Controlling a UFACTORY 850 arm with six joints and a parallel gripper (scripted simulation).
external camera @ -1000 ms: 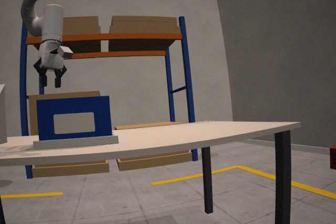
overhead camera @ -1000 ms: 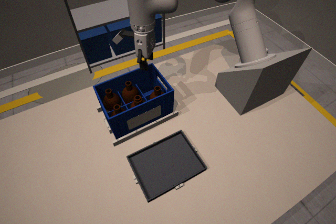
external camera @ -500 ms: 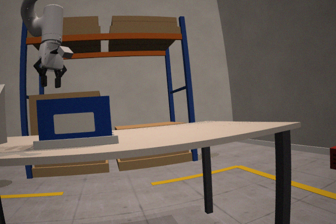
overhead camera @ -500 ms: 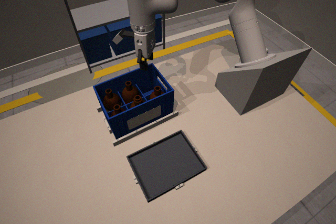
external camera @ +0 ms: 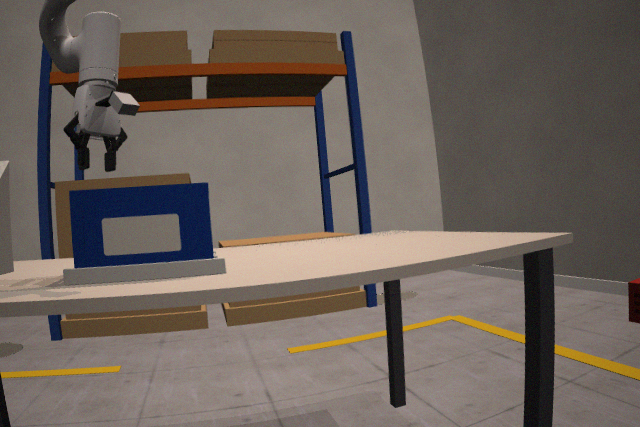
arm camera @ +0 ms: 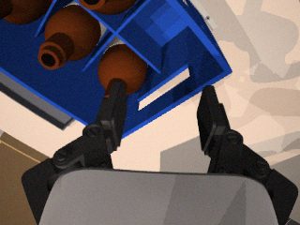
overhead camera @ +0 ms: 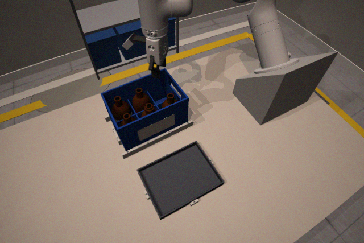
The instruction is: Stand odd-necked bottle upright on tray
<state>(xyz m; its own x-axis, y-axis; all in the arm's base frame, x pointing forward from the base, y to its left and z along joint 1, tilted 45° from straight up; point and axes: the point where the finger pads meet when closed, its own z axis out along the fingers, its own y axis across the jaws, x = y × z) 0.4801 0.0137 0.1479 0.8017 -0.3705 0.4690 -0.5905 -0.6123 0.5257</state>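
Observation:
A blue crate (overhead camera: 132,138) (external camera: 139,200) (arm camera: 206,63) stands on the table and holds five brown bottles upright. In the top view they are the back-left (overhead camera: 117,101), back-middle (overhead camera: 139,92), front-right (overhead camera: 170,98), front-middle (overhead camera: 148,107) and front-left (overhead camera: 126,116) bottles. The back-right cell is empty. My gripper (overhead camera: 154,73) (external camera: 96,158) (arm camera: 162,97) is open and empty, hanging well above the middle of the crate's right end wall. In the wrist view the nearest bottle (arm camera: 122,69) is by my left finger. The dark grey tray (overhead camera: 167,156) lies empty in front of the crate. The crate wall hides the bottles in the exterior view.
The arm's grey base block (overhead camera: 282,90) stands on the table to the right of the crate. A blue and orange shelf rack (external camera: 336,127) with cardboard boxes stands behind the table. The table's far edge is just behind the crate.

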